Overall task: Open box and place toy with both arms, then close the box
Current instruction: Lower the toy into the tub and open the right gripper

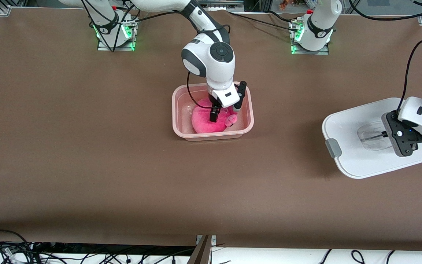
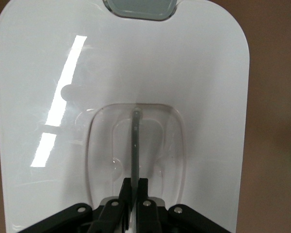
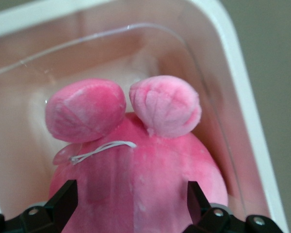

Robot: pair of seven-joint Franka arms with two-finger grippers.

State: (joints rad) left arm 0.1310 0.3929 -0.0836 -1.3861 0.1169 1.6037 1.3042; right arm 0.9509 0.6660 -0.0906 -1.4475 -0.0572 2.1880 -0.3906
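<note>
**Toy in the open tub, lid held aside**

Nearest the front camera, toward the left arm's end of the table, the white lid (image 1: pixel 357 146) is off the tub (image 1: pixel 249 123) and well apart from it. The left gripper (image 1: pixel 387 134) is clenched on the clear handle (image 2: pixel 136 155) in the lid's recessed centre; the left wrist view shows both fingers (image 2: pixel 142 187) pressed together around the thin bar. One grey clip (image 1: pixel 333 147) shows on the lid's edge facing the tub. The lid hangs well above the table (image 1: pixel 123 146).

Farther from the camera, mid-table, the pale pink tub stands open. The toy (image 1: pixel 205 121) lies inside it, taking up much of the floor, two paler pink nubs (image 3: pixel 167 104) sticking out of its body. The right gripper (image 1: pixel 224 114) is above the tub, right over the toy, its jaws spread wide; in the right wrist view the fingertips (image 3: pixel 63 199) stand one at each side of the plush body, not pinching it. The right arm's wrist hangs over the tub and hides part of the toy.
</note>
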